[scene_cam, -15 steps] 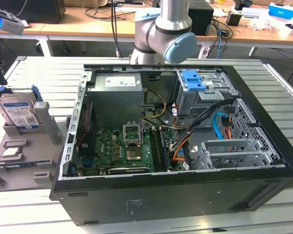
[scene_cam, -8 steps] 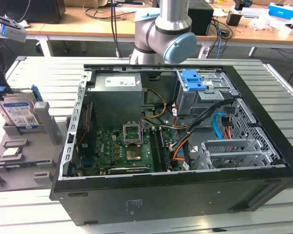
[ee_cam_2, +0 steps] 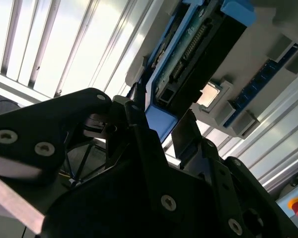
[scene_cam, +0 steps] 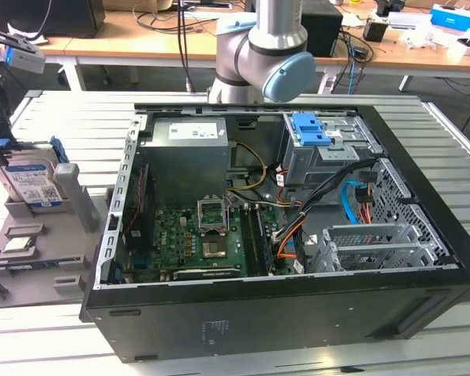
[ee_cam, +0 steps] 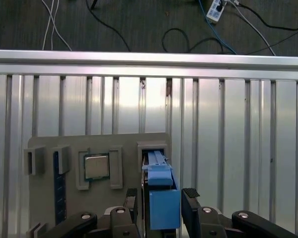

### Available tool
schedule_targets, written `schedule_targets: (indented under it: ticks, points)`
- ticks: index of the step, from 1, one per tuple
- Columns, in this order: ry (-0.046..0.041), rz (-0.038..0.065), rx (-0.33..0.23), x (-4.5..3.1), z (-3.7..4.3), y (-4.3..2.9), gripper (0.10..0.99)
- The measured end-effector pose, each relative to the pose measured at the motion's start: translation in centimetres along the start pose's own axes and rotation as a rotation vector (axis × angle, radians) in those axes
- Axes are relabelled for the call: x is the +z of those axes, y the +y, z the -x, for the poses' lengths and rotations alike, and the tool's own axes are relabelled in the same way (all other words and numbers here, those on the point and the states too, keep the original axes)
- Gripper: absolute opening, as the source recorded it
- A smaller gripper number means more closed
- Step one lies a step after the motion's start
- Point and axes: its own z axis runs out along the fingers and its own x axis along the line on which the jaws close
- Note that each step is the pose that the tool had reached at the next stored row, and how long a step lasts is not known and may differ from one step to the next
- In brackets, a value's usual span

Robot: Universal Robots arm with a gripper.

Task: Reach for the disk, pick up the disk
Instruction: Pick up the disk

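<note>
First wrist view, nearest the lens: the gripper (ee_cam: 162, 201) had its two jaws apart, one on each side of the disk (ee_cam: 161, 191), with no squeeze visible. The disk stood on edge in a slot of the grey holder (ee_cam: 42, 198), its blue side rail facing the camera between the fingers. To grasp it well, I judged, the fingers should be centred across the drive's thickness and parallel to its flat faces. They should close evenly, so that it would not twist or jam against the slot walls, and any lift should run straight along the slot. Near the disk, in the same holder, lay a small square chip (ee_cam: 96, 166). Beyond was the slatted metal table (ee_cam: 238, 148), then the dark floor (ee_cam: 139, 25) strewn with cables. Count: one disk, one chip, one holder, two fingers, one gripper.
</note>
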Motion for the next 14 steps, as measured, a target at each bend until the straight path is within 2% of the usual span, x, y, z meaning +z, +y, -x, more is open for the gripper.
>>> schedule_targets:
  ticks: [14]
  points:
    - [0.0,0.0,0.0,0.8,0.0,-0.03,0.482]
